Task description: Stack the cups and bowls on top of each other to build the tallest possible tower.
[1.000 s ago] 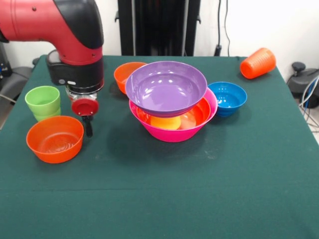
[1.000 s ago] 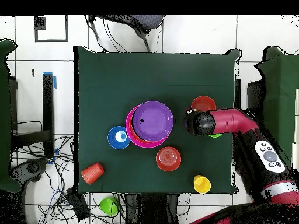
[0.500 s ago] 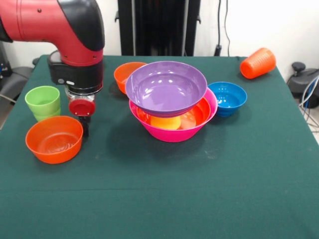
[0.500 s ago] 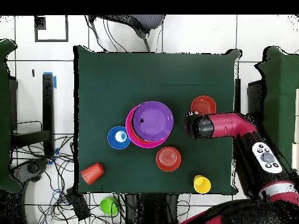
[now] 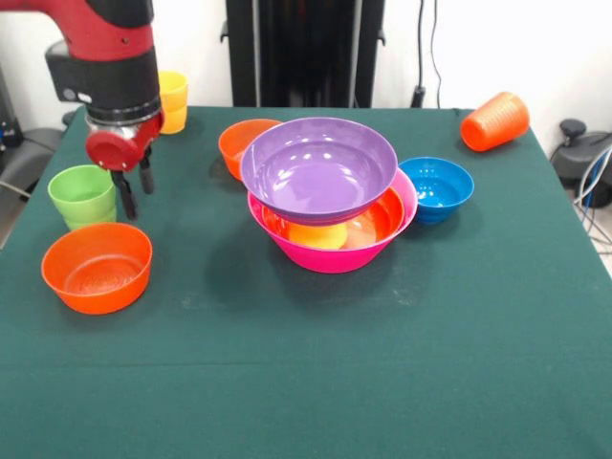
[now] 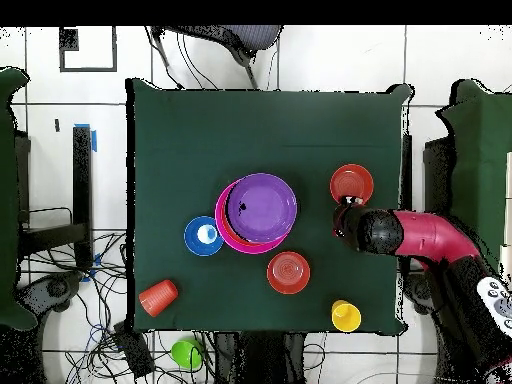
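The tower stands mid-table: a pink bowl (image 5: 337,252) holds a large orange bowl (image 5: 381,218) and a yellow-orange piece (image 5: 318,235), with a purple bowl (image 5: 318,168) on top, tilted. My gripper (image 5: 135,189) hangs open and holds nothing, just right of the green cup (image 5: 83,195) and above a small orange bowl (image 5: 97,268). A yellow cup (image 5: 173,100), another small orange bowl (image 5: 241,143), a blue bowl (image 5: 437,188) and an orange cup (image 5: 494,121) on its side lie around. In the overhead view the arm hides the green cup beside my gripper (image 6: 348,204).
The overhead view shows the purple bowl (image 6: 260,207), the blue bowl (image 6: 204,236), orange bowls (image 6: 288,272) (image 6: 351,184), the yellow cup (image 6: 346,316) and the orange cup (image 6: 158,297). A green object (image 6: 186,352) lies off the table among cables.
The arm has swung left in the front view and risen, uncovering the yellow cup. The gripper has left the small orange bowl, which has slid slightly left.
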Robot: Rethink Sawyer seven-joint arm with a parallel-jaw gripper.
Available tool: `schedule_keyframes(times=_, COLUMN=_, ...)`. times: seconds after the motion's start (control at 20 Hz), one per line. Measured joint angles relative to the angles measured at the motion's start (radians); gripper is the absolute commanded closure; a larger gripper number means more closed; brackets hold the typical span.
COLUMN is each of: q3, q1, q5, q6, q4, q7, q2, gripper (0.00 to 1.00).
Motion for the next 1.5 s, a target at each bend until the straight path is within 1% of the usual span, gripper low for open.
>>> schedule_keyframes(times=0.15, q3=-0.001, q1=0.0, q5=0.012, q6=0.0, q4=0.011, q7=0.0, q2=-0.021, gripper=0.0)
schedule_keyframes(times=0.3, q3=-0.001, q1=0.0, q5=0.044, q6=0.0, q4=0.026, q7=0.0, q2=-0.043, gripper=0.0)
schedule_keyframes(times=0.45, q3=-0.001, q1=0.001, q5=0.07, q6=0.0, q4=0.031, q7=0.0, q2=-0.05, gripper=0.0)
schedule_keyframes(times=0.55, q3=-0.001, q1=0.003, q5=0.073, q6=0.0, q4=0.031, q7=0.0, q2=-0.049, gripper=0.0)
schedule_keyframes(times=0.9, q3=-0.015, q1=0.027, q5=0.073, q6=-0.02, q4=0.031, q7=0.0, q2=-0.034, gripper=0.0)
schedule_keyframes(times=1.25, q3=-0.07, q1=0.07, q5=0.07, q6=-0.1, q4=0.017, q7=0.0, q2=0.003, gripper=0.0)
schedule_keyframes(times=1.5, q3=-0.123, q1=0.101, q5=0.057, q6=-0.161, q4=-0.019, q7=0.0, q2=0.042, gripper=0.0)
